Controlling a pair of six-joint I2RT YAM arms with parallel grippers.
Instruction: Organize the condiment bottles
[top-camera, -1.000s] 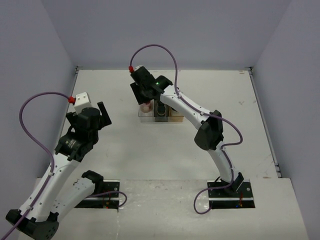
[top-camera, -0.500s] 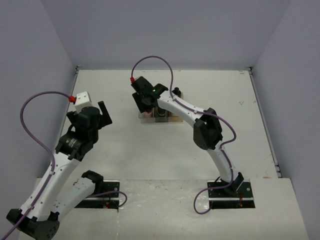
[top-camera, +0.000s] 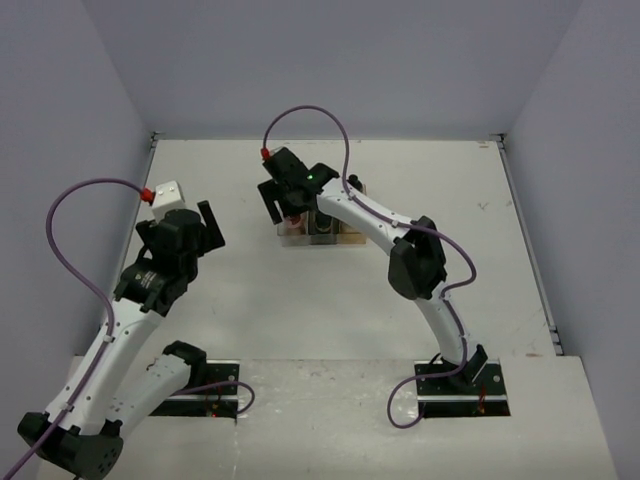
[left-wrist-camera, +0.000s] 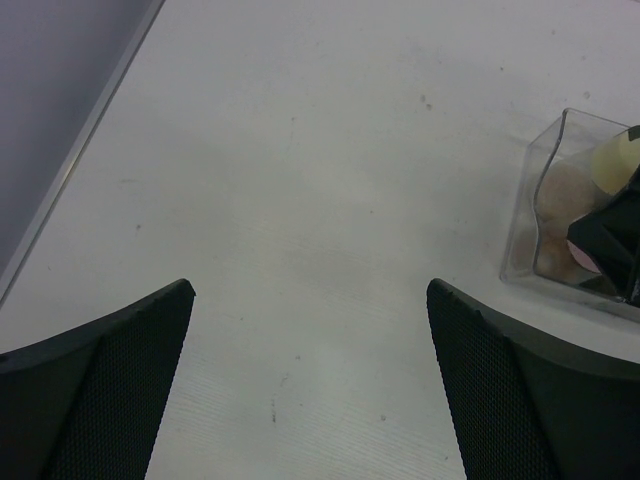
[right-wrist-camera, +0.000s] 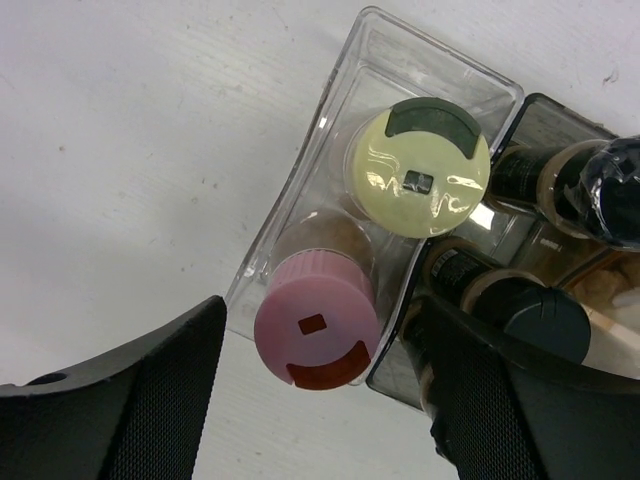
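In the right wrist view a pink-capped bottle (right-wrist-camera: 315, 325) stands in the clear end compartment of the tray (right-wrist-camera: 300, 170), with a yellow-green-capped bottle (right-wrist-camera: 418, 168) behind it. Black-capped bottles (right-wrist-camera: 540, 315) fill the grey compartment beside them. My right gripper (right-wrist-camera: 322, 305) is open, one finger on each side of the pink cap, with a gap showing on the left side. From above, the right gripper (top-camera: 290, 205) hangs over the tray's left end (top-camera: 287, 237). My left gripper (top-camera: 205, 225) is open over bare table, left of the tray.
The left wrist view shows the tray's clear wall (left-wrist-camera: 545, 160) at its right edge, with the right gripper's black finger (left-wrist-camera: 610, 240) against it. The table's left border (left-wrist-camera: 90, 140) runs close by. Grey walls enclose the table on three sides.
The right gripper came down over the tray's left end and its jaws opened, leaving the pink-capped bottle standing in the clear compartment. The left arm shifted only slightly.
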